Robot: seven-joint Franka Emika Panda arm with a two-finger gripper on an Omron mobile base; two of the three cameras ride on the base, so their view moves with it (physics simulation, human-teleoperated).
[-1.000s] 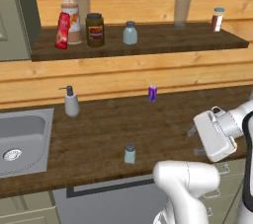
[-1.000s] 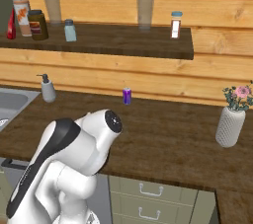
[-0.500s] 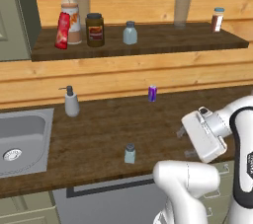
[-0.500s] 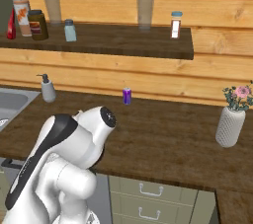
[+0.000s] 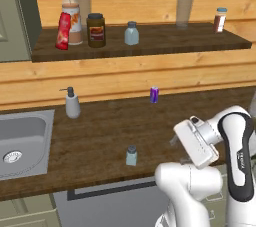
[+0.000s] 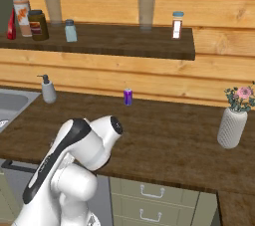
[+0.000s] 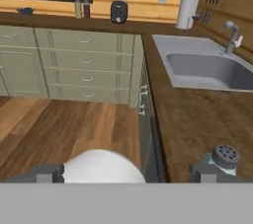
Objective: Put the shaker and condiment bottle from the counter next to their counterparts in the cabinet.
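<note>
My pincer has swung left since a second ago, nearer the shaker, and stands wide with nothing between its tips. The arm is folded low over the surface's front edge, hand turned sideways along it. The small translucent grey-capped shaker stands upright on the dark wood-grain surface, just beside one fingertip in the hand view. Farther back, on the cabinet shelf, the flat red condiment bottle leans against the tall clear bottle; the twin shaker stands near the middle.
</note>
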